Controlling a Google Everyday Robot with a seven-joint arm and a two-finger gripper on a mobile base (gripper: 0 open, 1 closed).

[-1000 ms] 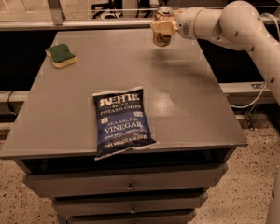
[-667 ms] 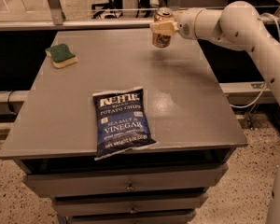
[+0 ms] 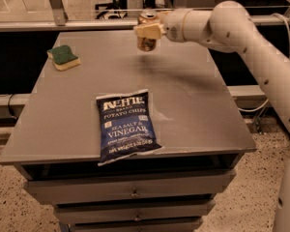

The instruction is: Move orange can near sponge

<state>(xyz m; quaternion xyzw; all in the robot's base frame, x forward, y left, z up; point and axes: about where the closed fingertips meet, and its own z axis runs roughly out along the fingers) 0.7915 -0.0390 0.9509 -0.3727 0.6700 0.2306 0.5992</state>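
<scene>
The gripper (image 3: pixel 146 31) is clamped around the orange can (image 3: pixel 146 44), holding it in the air over the far side of the table (image 3: pixel 193 105). This looks like the carry step. The next move calls for travelling left towards the sponge (image 3: pixel 64 57) at the far-left corner and lowering the can beside it.

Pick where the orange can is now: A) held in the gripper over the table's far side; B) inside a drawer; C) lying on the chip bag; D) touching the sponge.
A: the gripper is shut on the orange can over the far side of the table, apart from the sponge.
</scene>
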